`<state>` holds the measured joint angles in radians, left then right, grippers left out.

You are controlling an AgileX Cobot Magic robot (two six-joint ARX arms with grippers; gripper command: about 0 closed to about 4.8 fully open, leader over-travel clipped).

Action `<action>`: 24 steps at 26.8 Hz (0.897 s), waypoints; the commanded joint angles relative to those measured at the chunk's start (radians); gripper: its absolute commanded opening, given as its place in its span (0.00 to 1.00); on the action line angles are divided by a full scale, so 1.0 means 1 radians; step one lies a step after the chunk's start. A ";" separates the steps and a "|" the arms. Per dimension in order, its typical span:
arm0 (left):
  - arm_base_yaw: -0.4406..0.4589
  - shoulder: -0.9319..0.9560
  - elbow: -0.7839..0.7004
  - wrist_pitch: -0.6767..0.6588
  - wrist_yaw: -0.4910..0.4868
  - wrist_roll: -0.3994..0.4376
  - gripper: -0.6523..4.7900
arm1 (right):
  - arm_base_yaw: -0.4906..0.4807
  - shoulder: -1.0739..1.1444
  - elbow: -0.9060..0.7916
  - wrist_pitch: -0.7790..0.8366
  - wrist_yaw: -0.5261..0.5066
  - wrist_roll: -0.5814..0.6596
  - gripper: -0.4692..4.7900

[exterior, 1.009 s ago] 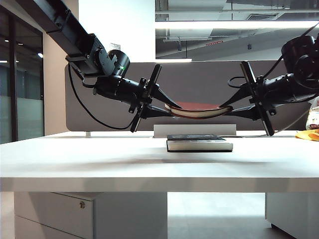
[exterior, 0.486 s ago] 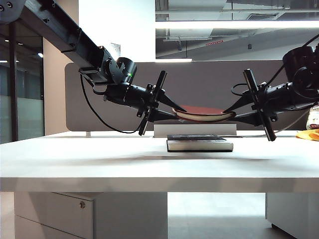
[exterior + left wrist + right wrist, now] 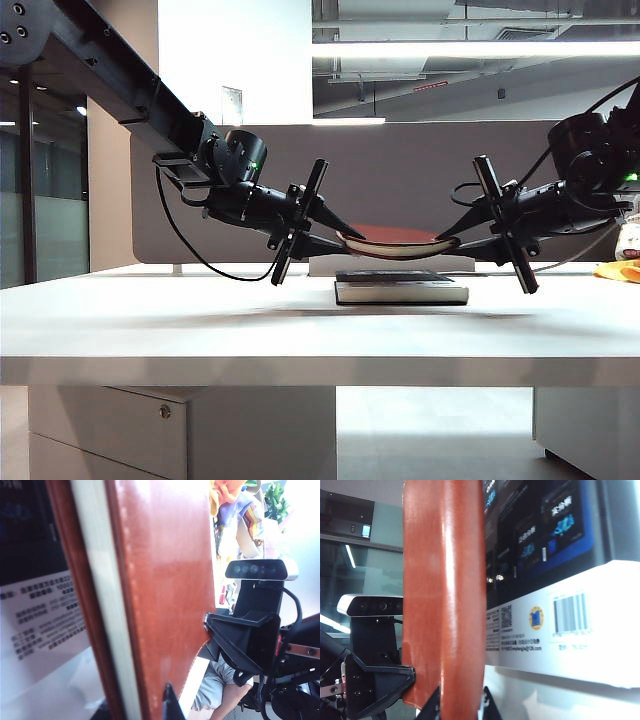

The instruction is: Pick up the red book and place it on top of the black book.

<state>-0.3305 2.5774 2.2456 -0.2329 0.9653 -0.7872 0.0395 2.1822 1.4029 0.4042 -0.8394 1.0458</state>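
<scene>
The red book [image 3: 398,240] hangs sagging in the air between both arms, just above the black book [image 3: 400,287], which lies flat on the white table [image 3: 200,320]. My left gripper [image 3: 340,236] is shut on the red book's left end, my right gripper [image 3: 452,240] on its right end. In the left wrist view the red book [image 3: 160,590] fills the middle, its cream page edge showing, with my left gripper [image 3: 142,705] clamped on it and the black book [image 3: 35,540] behind. In the right wrist view my right gripper [image 3: 460,705] pinches the red book [image 3: 445,595] in front of the black book [image 3: 545,535].
A grey partition [image 3: 400,170] runs along the table's far edge with a white block [image 3: 390,261] behind the black book. A yellow item [image 3: 620,270] and a packet sit at the far right. A drawer unit [image 3: 180,430] stands under the table.
Both grippers have lowered the red book toward the black book, still shut on its two ends; the gap between the books has shrunk.
</scene>
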 commanded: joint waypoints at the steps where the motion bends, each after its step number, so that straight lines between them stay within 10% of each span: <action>1: -0.002 -0.007 0.009 0.061 -0.034 0.020 0.11 | -0.002 -0.011 0.005 0.022 -0.005 -0.029 0.13; 9: -0.002 -0.007 0.011 0.116 -0.072 0.020 0.12 | -0.003 -0.011 0.005 0.022 0.038 -0.055 0.43; 16: 0.006 -0.007 0.011 0.119 -0.094 0.020 0.41 | -0.006 -0.011 0.018 0.026 0.057 -0.056 0.62; 21: 0.008 -0.007 0.011 0.119 -0.094 0.032 0.47 | -0.006 -0.011 0.025 0.026 0.056 -0.056 0.62; 24: 0.008 -0.007 0.011 0.119 -0.102 0.031 0.67 | -0.006 -0.011 0.025 0.026 0.052 -0.056 0.62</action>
<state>-0.3237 2.5805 2.2486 -0.1452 0.8600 -0.7666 0.0334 2.1777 1.4231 0.4187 -0.7818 0.9970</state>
